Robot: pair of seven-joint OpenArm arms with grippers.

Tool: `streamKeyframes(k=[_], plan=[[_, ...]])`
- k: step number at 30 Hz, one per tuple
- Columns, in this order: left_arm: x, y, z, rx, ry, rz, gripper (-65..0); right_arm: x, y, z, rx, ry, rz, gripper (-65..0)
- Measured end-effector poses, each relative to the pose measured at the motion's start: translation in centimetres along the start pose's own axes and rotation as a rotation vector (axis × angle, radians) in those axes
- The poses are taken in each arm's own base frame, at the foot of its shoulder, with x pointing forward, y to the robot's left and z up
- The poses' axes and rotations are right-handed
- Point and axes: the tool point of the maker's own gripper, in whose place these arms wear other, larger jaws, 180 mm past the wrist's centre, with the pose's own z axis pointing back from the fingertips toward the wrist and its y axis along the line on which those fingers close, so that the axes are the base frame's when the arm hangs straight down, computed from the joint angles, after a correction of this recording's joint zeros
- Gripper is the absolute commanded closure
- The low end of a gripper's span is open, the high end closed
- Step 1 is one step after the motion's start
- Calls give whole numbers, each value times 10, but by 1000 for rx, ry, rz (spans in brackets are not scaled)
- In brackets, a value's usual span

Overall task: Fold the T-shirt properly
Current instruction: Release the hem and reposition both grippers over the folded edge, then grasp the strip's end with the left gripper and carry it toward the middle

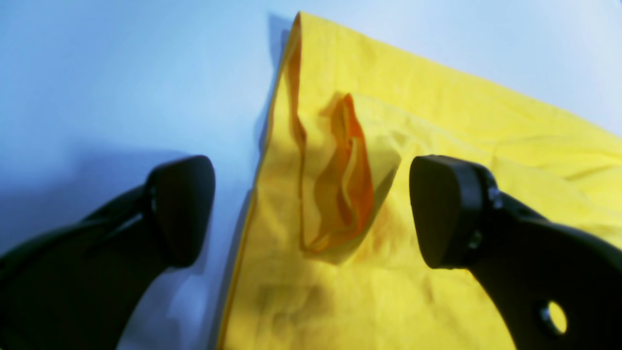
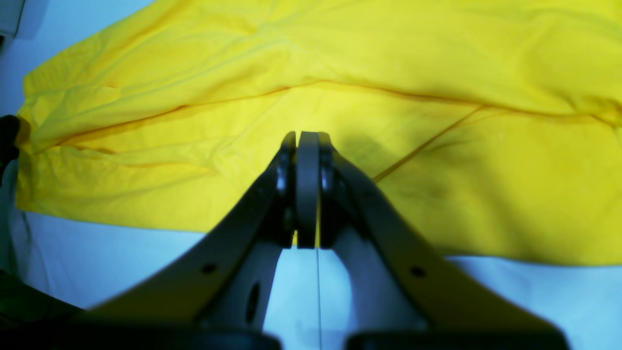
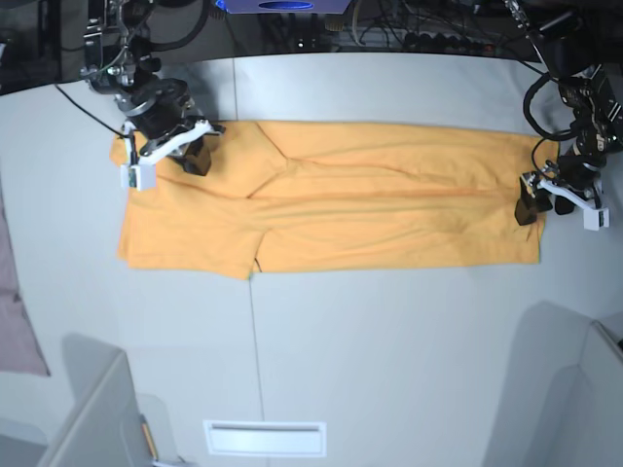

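The T-shirt (image 3: 331, 199) lies mid-frame; my left gripper (image 1: 311, 211) gapes over its right edge, my right gripper (image 2: 307, 189) clenched empty at upper left.

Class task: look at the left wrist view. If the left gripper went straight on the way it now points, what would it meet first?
Most likely the T-shirt: the left gripper stands open over its raised, crumpled fold. Depth is unclear.

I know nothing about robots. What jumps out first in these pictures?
The long orange-yellow T-shirt, folded into a wide strip across the pale table, catches the eye first. At one end the left tool hangs with its jaws wide apart over a small raised pucker of cloth. At the other end the right tool is shut above the fabric.
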Motion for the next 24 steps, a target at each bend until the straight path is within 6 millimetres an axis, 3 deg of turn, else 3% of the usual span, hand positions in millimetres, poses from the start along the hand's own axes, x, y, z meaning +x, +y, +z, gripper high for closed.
streamKeyframes(k=[3,7,11,17,21,24], plan=[[-3,-12,-8,-32,20,-20,-515,0,-1,0,-1,-1,-1,0],[-12,-13,-9,-39,34,-4,-304,0,-1,0,-2,-1,-1,0],[-19,-1,-9,-30,56,24,0,1,-2,1,-4,-3,-2,0],[-9,16,-1,6,88,-9,0,0,-2,1,-4,-3,-8,0],[3,32,16,70,98,-77,0,-1,-1,1,-2,-4,-12,0],[20,30,33,86,42,-128,0,-1,-1,1,-2,-3,-13,0]])
